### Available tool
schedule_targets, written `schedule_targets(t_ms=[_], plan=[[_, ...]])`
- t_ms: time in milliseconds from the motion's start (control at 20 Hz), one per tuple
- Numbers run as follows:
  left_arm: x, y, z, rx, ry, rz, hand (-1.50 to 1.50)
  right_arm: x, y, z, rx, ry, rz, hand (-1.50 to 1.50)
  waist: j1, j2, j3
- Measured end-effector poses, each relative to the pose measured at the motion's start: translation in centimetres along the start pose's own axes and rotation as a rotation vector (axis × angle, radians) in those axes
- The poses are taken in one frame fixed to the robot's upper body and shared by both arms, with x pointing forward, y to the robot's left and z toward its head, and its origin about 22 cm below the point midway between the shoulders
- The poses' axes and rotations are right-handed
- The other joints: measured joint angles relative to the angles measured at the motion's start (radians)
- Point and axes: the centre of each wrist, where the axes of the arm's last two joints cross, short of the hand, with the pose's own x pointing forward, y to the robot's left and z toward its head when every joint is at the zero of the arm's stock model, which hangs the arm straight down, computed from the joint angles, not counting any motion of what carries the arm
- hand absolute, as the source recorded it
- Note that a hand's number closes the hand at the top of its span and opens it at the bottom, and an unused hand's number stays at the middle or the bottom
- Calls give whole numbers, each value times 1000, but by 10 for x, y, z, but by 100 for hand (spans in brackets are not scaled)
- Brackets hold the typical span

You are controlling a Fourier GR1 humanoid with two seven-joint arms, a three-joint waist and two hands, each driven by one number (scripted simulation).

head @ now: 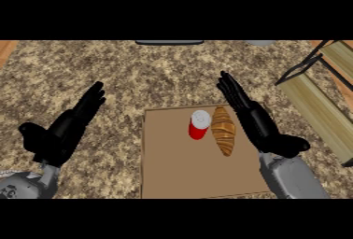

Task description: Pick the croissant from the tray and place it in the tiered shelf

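Croissant (223, 130): lies lengthwise on the brown tray (179, 172), near its far right corner — just beside a red can (198, 124).
Right hand (257, 122): fingers straight and apart, alongside the croissant's right, holding nothing.
Left hand (69, 126): open, fingers up, well left of the tray.
Tiered shelf (318, 103): wooden slats on a black frame, far right — on the speckled counter (151, 79).

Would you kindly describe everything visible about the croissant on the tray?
The croissant is golden brown, elongated and ridged, tapering at both ends. It lies flat on the brown tray near its far right part, lengthwise away from the robot. A red can lies close at its left. The right hand, fingers straight, is beside it, not gripping.
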Motion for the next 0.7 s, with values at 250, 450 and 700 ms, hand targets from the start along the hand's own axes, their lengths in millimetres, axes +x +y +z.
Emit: schedule_targets(t_ms=[250, 450, 700], plan=[[-35, 18, 9, 140, 155, 65, 0, 16, -65, 25, -256, 31, 200, 150, -2, 0, 24], [-66, 28, 25, 247, 302, 131, 0, 11, -133, 79, -527, 288, 453, 150, -21, 9, 24], [-89, 29, 28, 267, 386, 185, 0, 8, -153, 129, -697, 425, 454, -150, 8, 5, 33]])
